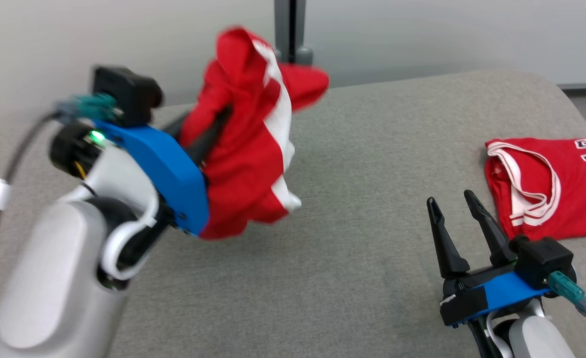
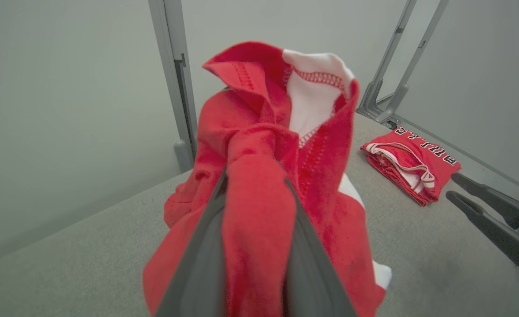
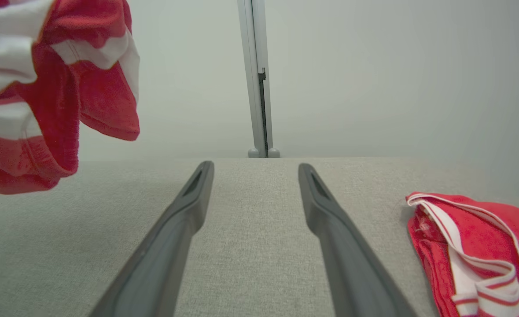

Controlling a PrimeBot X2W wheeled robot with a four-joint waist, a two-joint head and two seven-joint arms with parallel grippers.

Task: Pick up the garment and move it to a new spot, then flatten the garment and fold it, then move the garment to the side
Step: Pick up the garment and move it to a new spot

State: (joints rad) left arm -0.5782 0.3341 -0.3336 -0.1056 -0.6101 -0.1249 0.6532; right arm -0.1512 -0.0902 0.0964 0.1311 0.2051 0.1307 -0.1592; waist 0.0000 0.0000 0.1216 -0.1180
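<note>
Aloft, our left gripper (image 2: 254, 176) clamps the bunched red garment (image 1: 253, 149). Our right gripper (image 1: 450, 198) gapes empty, folded jersey (image 1: 561, 184) just beside it.

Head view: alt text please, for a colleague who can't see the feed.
The left gripper, at the left, is shut on a bunched red-and-white garment, raised over the grey table. At the lower right the right gripper is open and empty, beside a folded red jersey lying flat near the table's right edge.
</note>
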